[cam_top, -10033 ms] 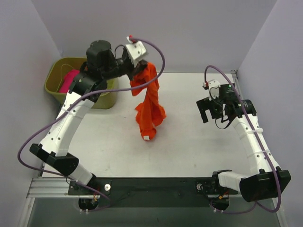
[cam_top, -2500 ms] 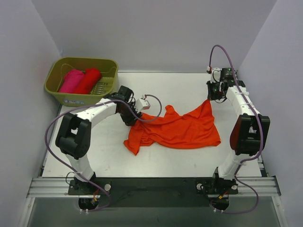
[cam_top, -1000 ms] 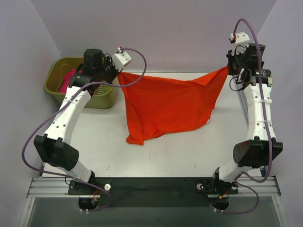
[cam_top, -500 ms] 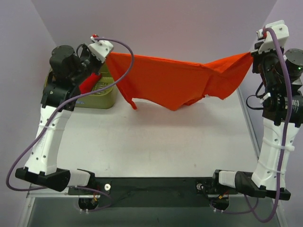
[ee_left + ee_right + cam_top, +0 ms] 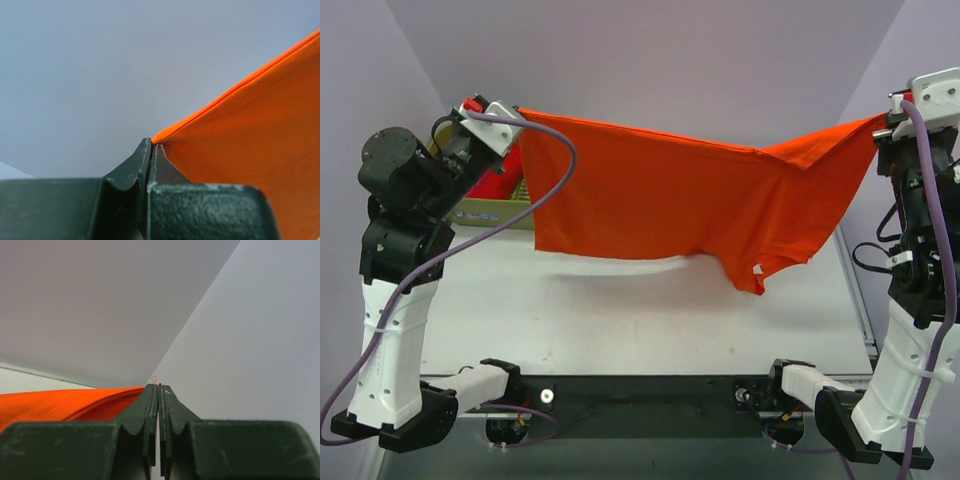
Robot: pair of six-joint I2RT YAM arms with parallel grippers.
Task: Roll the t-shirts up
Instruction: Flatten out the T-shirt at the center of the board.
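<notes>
A: Tools first. Left tool (image 5: 512, 116) is pressed together on one upper corner of the orange-red t-shirt (image 5: 660, 200). Right tool (image 5: 886, 120) pinches the opposite corner. Both are raised high.

B: And by size, from the largest?

A: Biggest is the desk (image 5: 620, 310), under everything. The shirt hangs above it as a spread sheet. Its top edge sags between the arms and its lower edge looks clear of the surface. The olive basket (image 5: 492, 211) is far left, mostly hidden. A white tag (image 5: 757, 271) shows at the lowest hanging corner.

B: Which step?

A: My judgement is spreading, with no roll begun. The next move calls for lowering both corners together under tension so the cloth lands flat.
</notes>
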